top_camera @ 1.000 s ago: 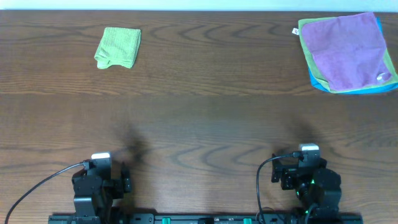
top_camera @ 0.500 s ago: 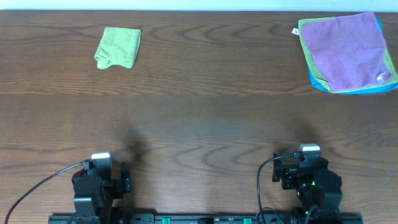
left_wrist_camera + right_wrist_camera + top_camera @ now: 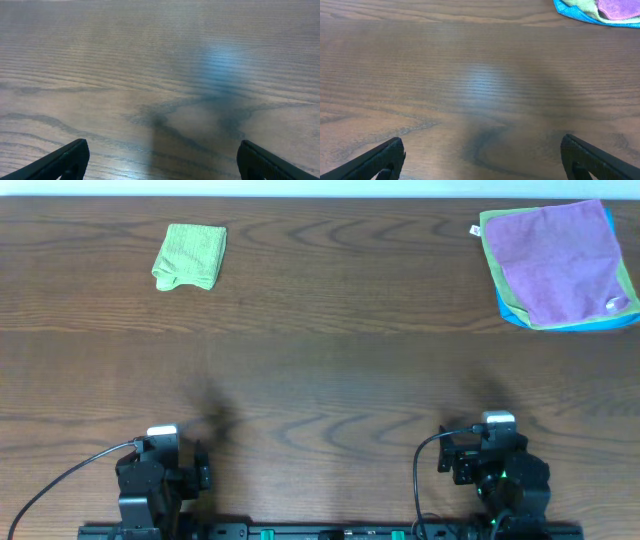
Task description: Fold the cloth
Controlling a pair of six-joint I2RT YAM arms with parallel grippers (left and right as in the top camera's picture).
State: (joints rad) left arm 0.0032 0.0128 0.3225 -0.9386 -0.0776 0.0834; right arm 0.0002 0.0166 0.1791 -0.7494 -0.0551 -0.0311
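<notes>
As it lies, the green cloth [image 3: 190, 256] runs near-to-far.

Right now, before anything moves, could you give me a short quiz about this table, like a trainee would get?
1. True or false: the small green cloth lies already folded.
2. Which colour is on top of the cloth stack? A blue, B purple, C yellow.
3. Fill in: the left gripper and the right gripper are both ____.
Key: 1 true; 2 B; 3 open.
</notes>
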